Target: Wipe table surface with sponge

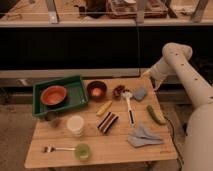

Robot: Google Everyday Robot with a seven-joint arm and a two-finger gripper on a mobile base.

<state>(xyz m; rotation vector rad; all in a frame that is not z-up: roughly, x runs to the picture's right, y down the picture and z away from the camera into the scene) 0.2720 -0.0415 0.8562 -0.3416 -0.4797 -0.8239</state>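
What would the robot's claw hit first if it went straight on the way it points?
Probably the sponge, lying just below the claw near the table's far edge, though depth is unclear.

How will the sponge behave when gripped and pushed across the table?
The sponge looks thick and soft, so it probably squashes under a grip. Lying flat, it should slide rather than roll or tip. It likely weighs little. The gripper hovers open by the far corner of the table, beyond it.
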